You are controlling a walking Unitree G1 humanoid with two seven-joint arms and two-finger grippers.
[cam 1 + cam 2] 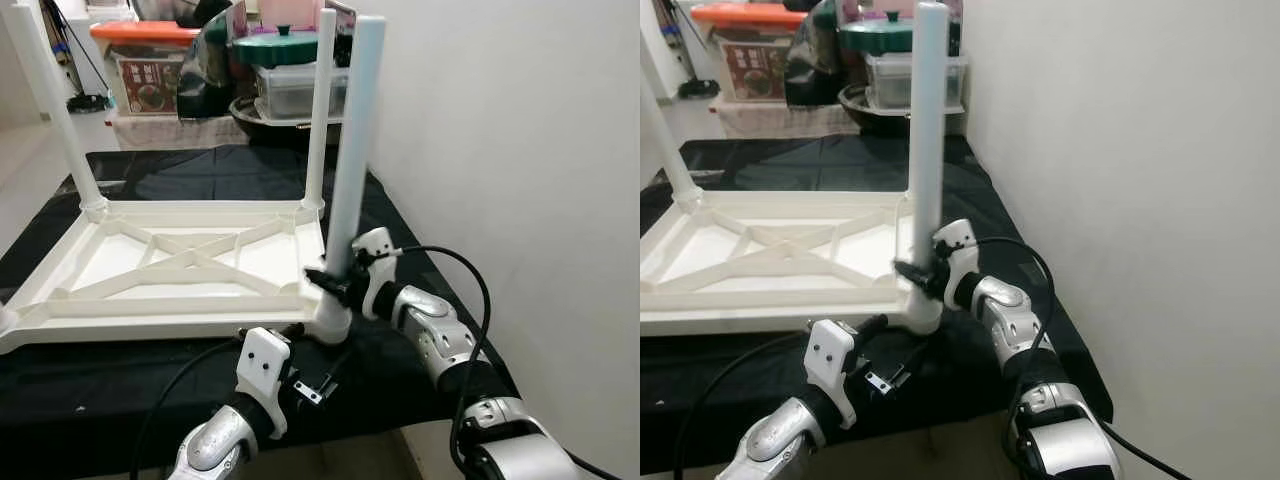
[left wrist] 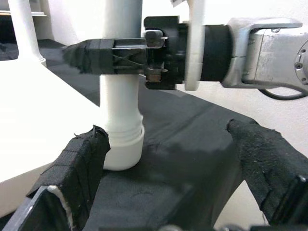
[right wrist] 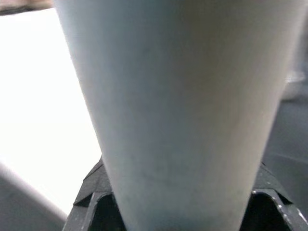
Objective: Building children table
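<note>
Leg-fitting is the step in hand: the right gripper (image 1: 333,277) pinches the tall white plastic table leg (image 1: 350,150) low on its shaft, holding it upright in the near right corner socket of the upturned white plastic tabletop (image 1: 170,262), which lies on a black cloth-covered work surface (image 1: 420,270). The left gripper (image 2: 168,159) hovers just before that socket, fingers spread wide and empty. Next, I judge, the leg needs twisting or pressing home until it seats fully.

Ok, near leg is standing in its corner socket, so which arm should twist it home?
Right. The right end effector is already clamped on the near leg just above the socket of the upturned tabletop. The left end effector hangs open below the corner, touching nothing.
</note>
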